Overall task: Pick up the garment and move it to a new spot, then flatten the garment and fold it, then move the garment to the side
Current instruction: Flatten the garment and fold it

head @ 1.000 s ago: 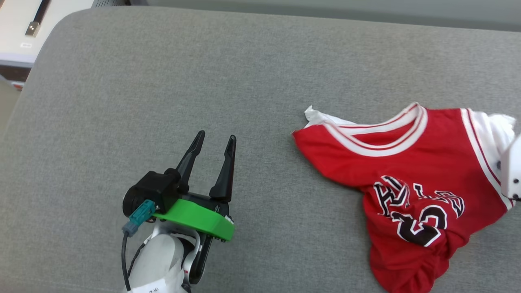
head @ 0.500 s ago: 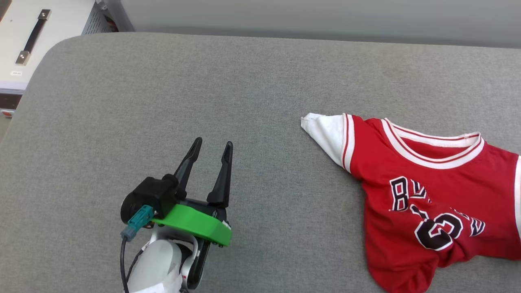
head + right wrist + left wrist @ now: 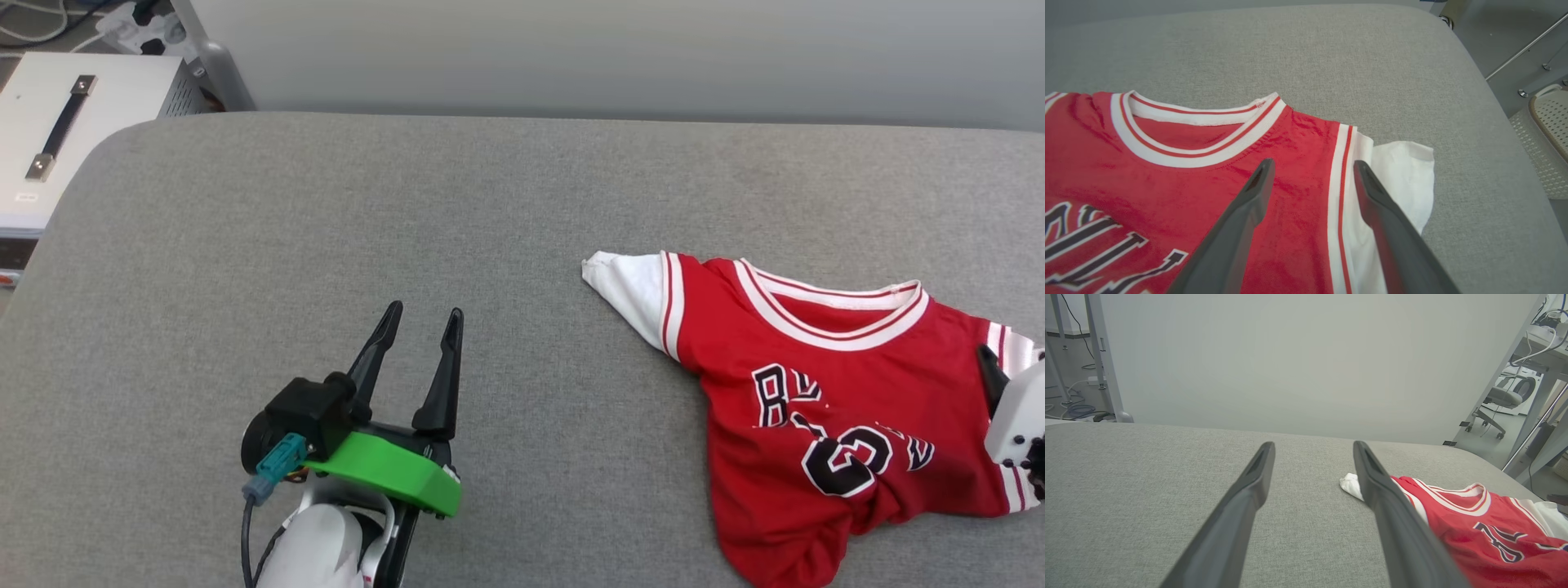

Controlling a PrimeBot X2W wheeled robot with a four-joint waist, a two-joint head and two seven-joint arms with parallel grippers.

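The right gripper (image 3: 1313,162) is held with its two fingers apart, and nothing is clamped between them. It is placed over the shoulder of the garment (image 3: 1167,171): one finger is seen above the red cloth, the other above the striped trim beside the white sleeve (image 3: 1404,171). The fingertips do not touch the cloth.

The left gripper (image 3: 425,310) is also kept apart and empty. It is found over the bare grey padded surface (image 3: 490,188), well apart from the garment, which lies to its right; the other sleeve (image 3: 629,287) is the part nearest to it.

The garment is spread on the right part of the surface. Its collar (image 3: 833,314) is turned to the far edge and its hem (image 3: 775,543) to the robot, so the sleeve-to-sleeve line runs from left to right. The chest is fairly flat, but the hem is bunched and wrinkled.

It is judged that the right arm is much nearer, so the shoulder under it is the natural place for a grasp. For flattening, a reach to the right would be needed from the left gripper, toward the free sleeve.
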